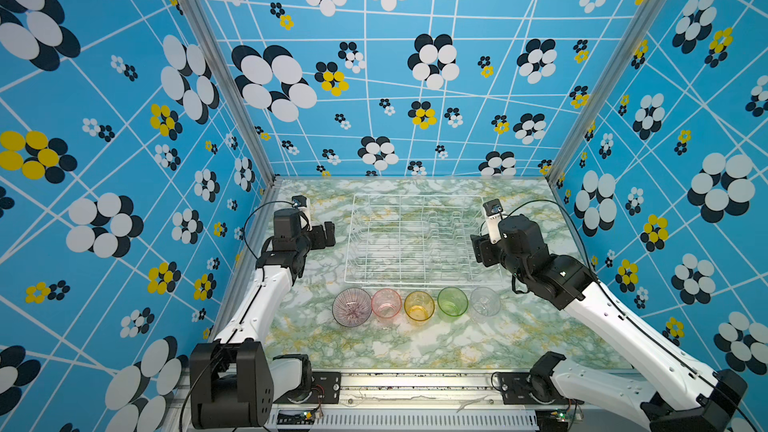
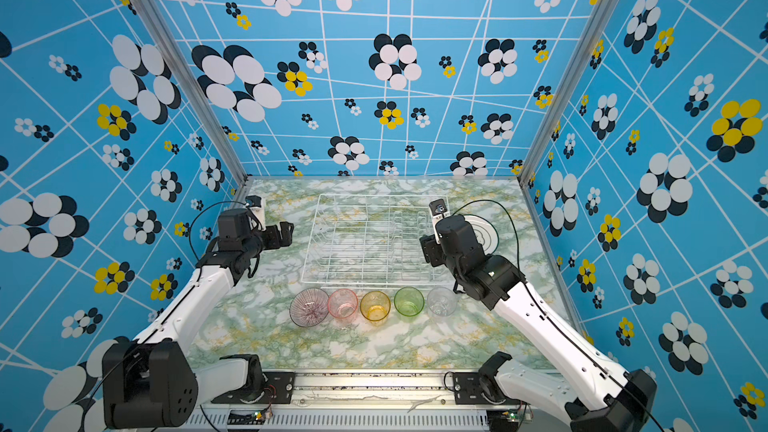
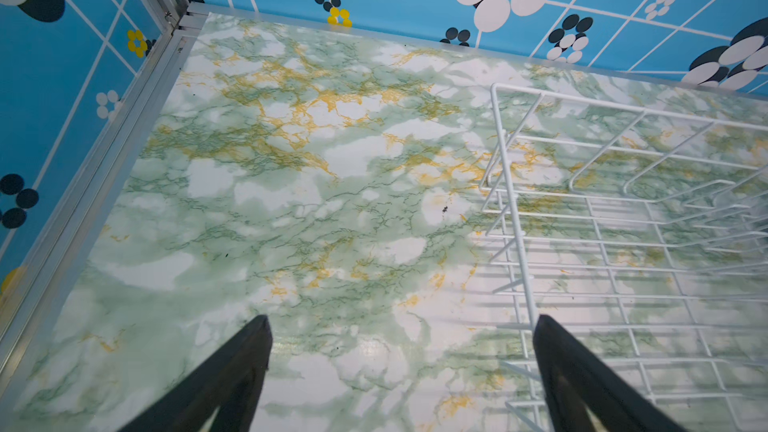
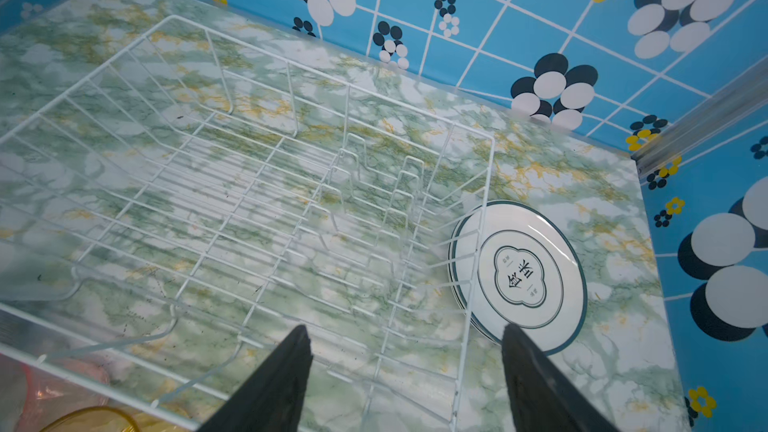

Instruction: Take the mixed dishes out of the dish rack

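At the middle left of both top views the left arm reaches in beside the dish rack (image 1: 415, 196). Its wrist view shows the left tool (image 3: 401, 322) spread wide, one finger over bare bench (image 3: 332, 201) and one over the rack's edge wires. The rack, a white wire basket, sits at the centre of the frame toward the back of the bench, with upright dividers in its right half.

Along its near edge a row stands on the bench, close together and mouth up: a pink-striped bowl (image 1: 352, 307), a pink glass (image 1: 386, 303), a yellow glass (image 1: 419, 306), a green glass (image 1: 452, 303) and a clear glass (image 1: 484, 302).

At the middle right the right tool (image 4: 405, 327) hangs over the rack's right end, fingers spread with rack wire and a plate's edge between them. Just right of the rack's wall, a stack of white plates (image 4: 528, 276) with dark green rims lies flat on the bench, partly hidden by the right arm in a top view.
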Controlling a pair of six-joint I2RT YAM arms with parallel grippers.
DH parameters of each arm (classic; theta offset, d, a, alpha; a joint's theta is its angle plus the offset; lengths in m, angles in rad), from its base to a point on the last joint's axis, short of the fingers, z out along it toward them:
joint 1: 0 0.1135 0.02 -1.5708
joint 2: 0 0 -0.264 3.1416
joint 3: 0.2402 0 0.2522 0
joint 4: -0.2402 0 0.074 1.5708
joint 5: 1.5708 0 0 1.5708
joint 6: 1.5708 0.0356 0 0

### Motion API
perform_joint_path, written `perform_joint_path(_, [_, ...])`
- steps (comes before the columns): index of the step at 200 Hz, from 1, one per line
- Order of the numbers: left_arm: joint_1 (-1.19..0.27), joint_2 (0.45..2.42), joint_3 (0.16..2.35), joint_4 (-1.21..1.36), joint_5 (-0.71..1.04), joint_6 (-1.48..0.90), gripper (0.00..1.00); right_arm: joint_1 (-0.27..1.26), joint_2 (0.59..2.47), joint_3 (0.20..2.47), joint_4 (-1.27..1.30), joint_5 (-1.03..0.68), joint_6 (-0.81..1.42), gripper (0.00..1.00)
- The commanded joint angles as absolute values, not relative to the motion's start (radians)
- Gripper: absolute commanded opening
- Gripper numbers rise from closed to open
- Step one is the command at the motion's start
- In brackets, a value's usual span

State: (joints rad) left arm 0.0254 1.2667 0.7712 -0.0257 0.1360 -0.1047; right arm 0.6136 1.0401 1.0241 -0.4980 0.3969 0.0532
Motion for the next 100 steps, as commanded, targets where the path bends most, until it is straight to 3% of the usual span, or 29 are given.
perform_joint_path(1, [0.020,1.327,0.708,0.203,0.103,-0.051,0.99,0.582,1.038,0.988,-0.436,0.379,0.099,0.75])
perform_joint_path(62, [0.011,1.529,0.547,0.614,0.099,-0.002,0.99,0.446,0.957,0.870,-0.347,0.395,0.116,0.77])
perform_joint_path(100, [0.006,1.521,0.528,0.634,0.097,0.001,0.99,0.382,0.856,0.693,-0.149,0.488,0.133,0.82])
